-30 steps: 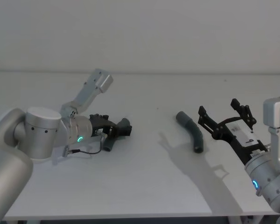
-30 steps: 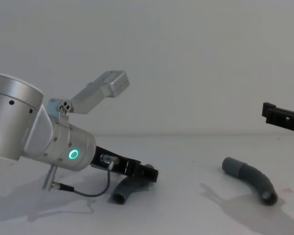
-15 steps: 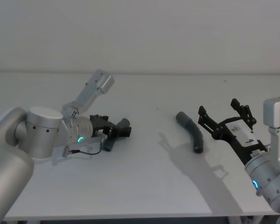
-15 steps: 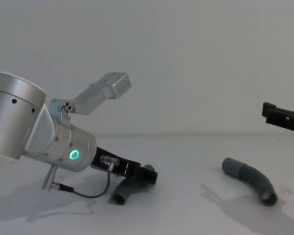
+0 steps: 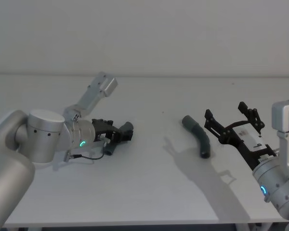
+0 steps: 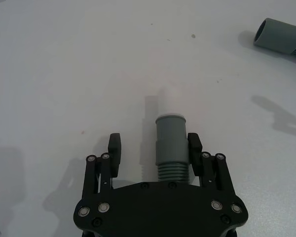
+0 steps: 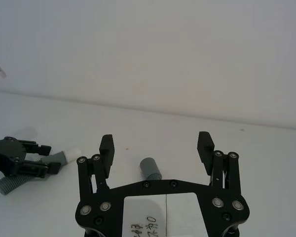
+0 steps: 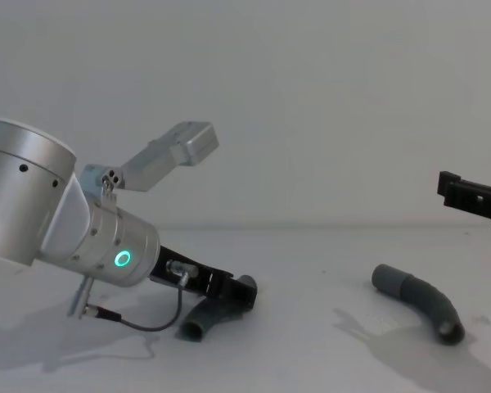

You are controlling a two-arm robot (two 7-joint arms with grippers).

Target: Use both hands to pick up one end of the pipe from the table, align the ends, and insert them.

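Two dark grey ribbed hose pieces lay on the white table (image 5: 149, 192), well apart.

1. Left hose piece (image 6: 170, 140): smooth cuff with narrow whitish tip (image 6: 167, 98) pointing away from the left tool (image 6: 154, 140). The ribbed body ran back under the tool's black palm and was hidden there. In the chest view its open rear end (image 8: 192, 330) rested on the table.
2. Left tool: fingers partly spread to either side of the cuff. One pad was against or just beside it and the other stood clearly apart from it. Green ring light (image 8: 123, 259) on the silver arm; thin cable (image 8: 147, 321) looped beneath.
3. Right hose piece (image 5: 198, 137): curved, lying free on the table, wide cuff opening (image 6: 281, 37) facing the left side.
4. Right tool (image 5: 225, 110): fingers spread wide, holding nothing, raised above the table near the right piece. It was cut off at the chest view's right edge.
5. White label (image 7: 153, 217) on the right tool's body: dark handwritten marks, cut off at the picture's edge and not legible.
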